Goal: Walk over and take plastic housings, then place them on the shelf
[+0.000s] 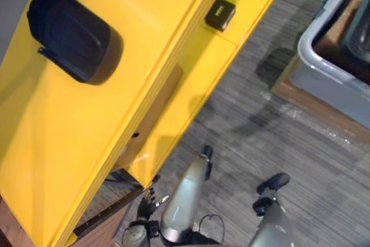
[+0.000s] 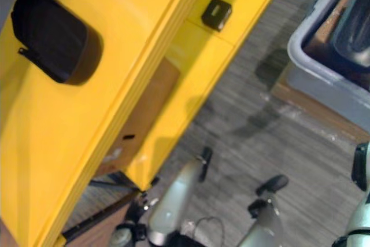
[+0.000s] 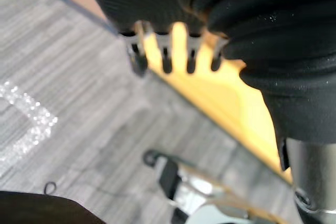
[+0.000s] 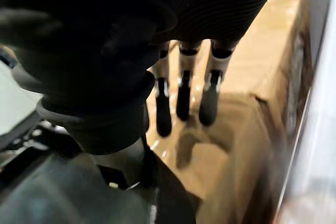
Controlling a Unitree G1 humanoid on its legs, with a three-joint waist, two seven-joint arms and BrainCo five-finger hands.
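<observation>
A black plastic housing (image 1: 72,36) lies on top of the yellow shelf (image 1: 52,143), at the upper left. More dark housings (image 2: 354,27) lie in a grey bin (image 1: 324,56) at the upper right. My left hand (image 3: 165,59) hangs low beside the shelf's lower edge, fingers straight and holding nothing; it also shows small in the left eye view (image 1: 149,205). My right hand (image 4: 184,98) hangs with straight fingers over a brown board next to the bin's wall, and it is empty.
The grey bin rests on a brown board (image 1: 312,105) on the grey carpet (image 1: 260,120). Two small black boxes (image 1: 220,14) sit on the shelf's yellow front. A brown panel (image 1: 159,108) shows inside the shelf, with a dark frame (image 1: 110,212) below.
</observation>
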